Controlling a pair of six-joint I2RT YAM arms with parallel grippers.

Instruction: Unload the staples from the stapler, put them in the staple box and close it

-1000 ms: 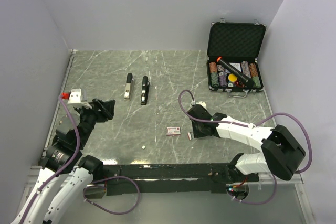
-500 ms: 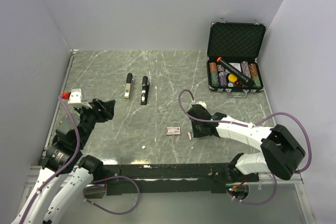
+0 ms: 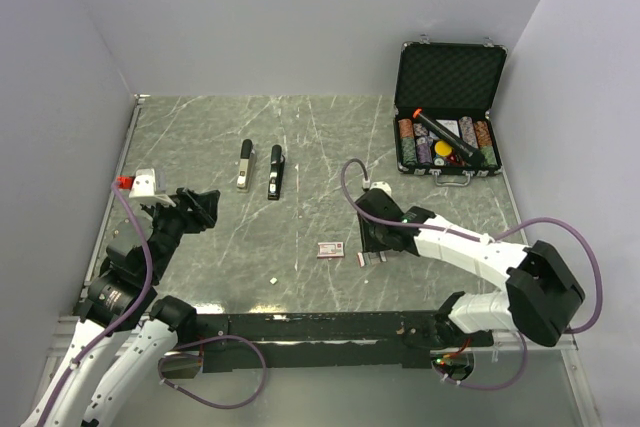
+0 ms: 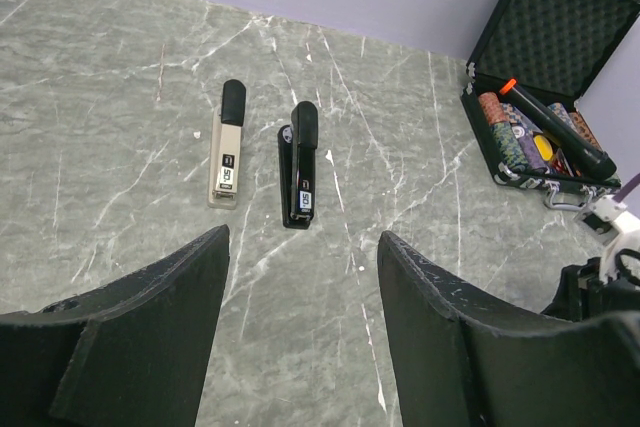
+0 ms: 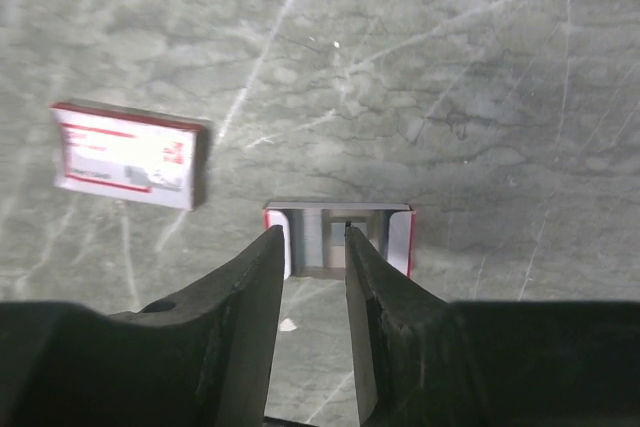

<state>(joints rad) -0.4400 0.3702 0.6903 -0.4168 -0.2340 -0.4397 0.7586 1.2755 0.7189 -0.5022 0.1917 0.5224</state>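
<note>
Two long staplers lie at the table's middle left side by side: a black one and a pale silver one with a black end. My right gripper hovers low over a small red-and-white open tray. Its fingers stand a narrow gap apart with nothing between them. Silvery-grey staples lie in the tray. My left gripper stands wide open and empty, well short of the staplers.
A flat red-and-white box lies just left of the tray. An open black case at the back right holds chips and a black tube with an orange tip. A tiny white bit lies near the front.
My right gripper's jaws have widened and the arm has drawn slightly up and back, uncovering the tray at its tips. The left arm has not moved.
</note>
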